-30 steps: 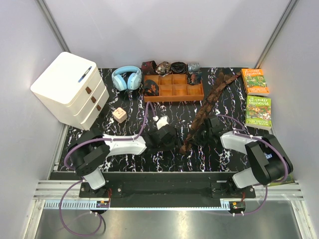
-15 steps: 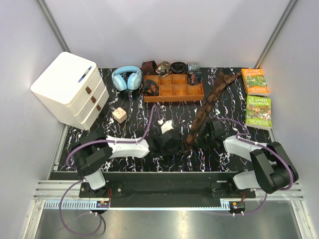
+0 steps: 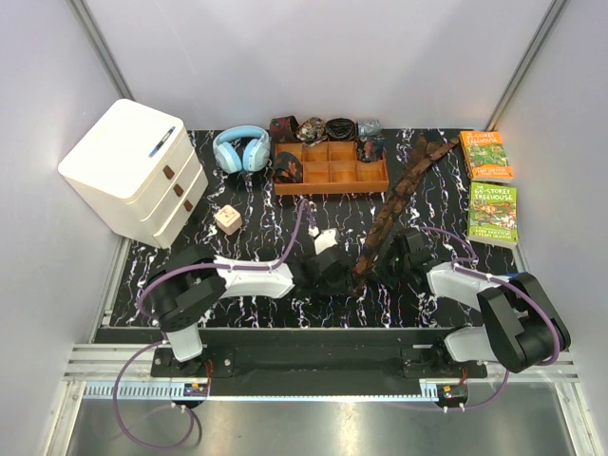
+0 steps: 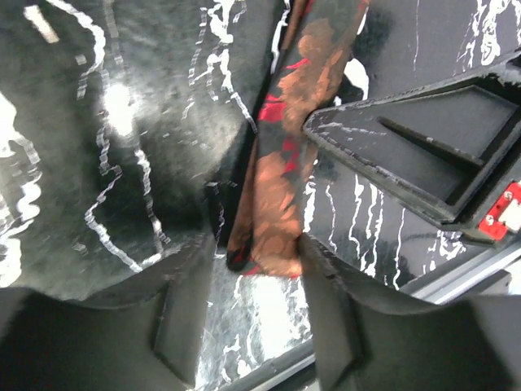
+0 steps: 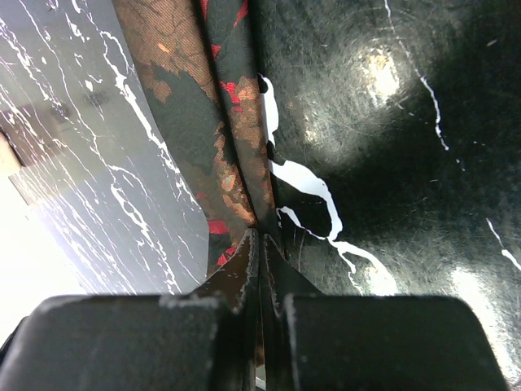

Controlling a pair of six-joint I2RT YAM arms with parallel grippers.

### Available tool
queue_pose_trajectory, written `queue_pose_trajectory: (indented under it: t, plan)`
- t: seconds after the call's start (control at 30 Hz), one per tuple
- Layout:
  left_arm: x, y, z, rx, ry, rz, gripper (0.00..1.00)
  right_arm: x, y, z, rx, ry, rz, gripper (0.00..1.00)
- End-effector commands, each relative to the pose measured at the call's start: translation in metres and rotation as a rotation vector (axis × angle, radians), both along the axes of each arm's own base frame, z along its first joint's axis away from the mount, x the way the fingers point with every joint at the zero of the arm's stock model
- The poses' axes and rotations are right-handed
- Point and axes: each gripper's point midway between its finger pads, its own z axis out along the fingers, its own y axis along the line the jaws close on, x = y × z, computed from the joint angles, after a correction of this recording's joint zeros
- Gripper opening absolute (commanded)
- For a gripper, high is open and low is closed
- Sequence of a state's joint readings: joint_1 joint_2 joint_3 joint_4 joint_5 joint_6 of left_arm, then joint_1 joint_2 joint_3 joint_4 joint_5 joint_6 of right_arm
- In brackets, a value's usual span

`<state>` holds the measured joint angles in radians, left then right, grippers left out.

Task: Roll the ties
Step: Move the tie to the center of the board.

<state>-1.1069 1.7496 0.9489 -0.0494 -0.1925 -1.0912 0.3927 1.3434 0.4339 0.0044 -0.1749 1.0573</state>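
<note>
One dark brown tie [image 3: 399, 195] with a reddish-tan pattern lies stretched diagonally on the black marbled table, running from the back right down to its narrow end [image 4: 269, 244]. My left gripper [image 4: 256, 248] [image 3: 347, 277] is open, and that narrow end lies between its fingertips. The right finger [image 4: 342, 309] touches the fabric. A little further up the tie, my right gripper [image 5: 262, 236] [image 3: 388, 255] is shut, its tips pinching a crease of the tie [image 5: 236, 163]. Several rolled ties [image 3: 312, 128] sit behind and inside the orange-brown wooden tray [image 3: 331, 183].
A white drawer unit [image 3: 133, 171] stands at the back left, with blue headphones [image 3: 240, 149] beside the tray. A small wooden cube [image 3: 227, 219] sits left of centre. Two books [image 3: 492, 185] lie along the right edge. The table's near edge runs just below both grippers.
My left gripper has slid right to the tie's narrow end and its jaws have narrowed around it. The right gripper has stayed shut on the tie, shifting only slightly.
</note>
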Motion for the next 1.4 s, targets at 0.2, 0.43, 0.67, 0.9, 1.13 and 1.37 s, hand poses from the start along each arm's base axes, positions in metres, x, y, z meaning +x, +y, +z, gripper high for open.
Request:
queue_pose_trajectory:
  t: [0.2, 0.43, 0.67, 0.9, 1.13, 1.37]
  plan:
    - [-0.003, -0.022, -0.003, -0.015, -0.004, -0.047, 0.52, -0.015, -0.013, -0.02, -0.058, 0.055, -0.02, 0.0]
    - [-0.013, -0.023, -0.011, -0.012, 0.015, -0.087, 0.35, -0.017, -0.013, -0.022, -0.058, 0.063, -0.021, 0.0]
    - [-0.012, -0.012, 0.004, 0.063, -0.031, -0.148, 0.19, -0.014, -0.007, -0.009, -0.041, 0.018, 0.033, 0.01]
    - [-0.031, 0.037, 0.0, 0.247, -0.008, -0.237, 0.19, -0.009, 0.007, 0.022, 0.0, -0.036, 0.14, 0.39]
    - [-0.038, 0.061, 0.019, 0.345, 0.009, -0.299, 0.24, -0.026, 0.02, 0.037, 0.107, -0.019, 0.185, 0.66]
    - [-0.049, 0.045, 0.046, 0.266, 0.038, -0.388, 0.27, -0.04, 0.04, 0.036, 0.251, -0.013, 0.187, 0.75]
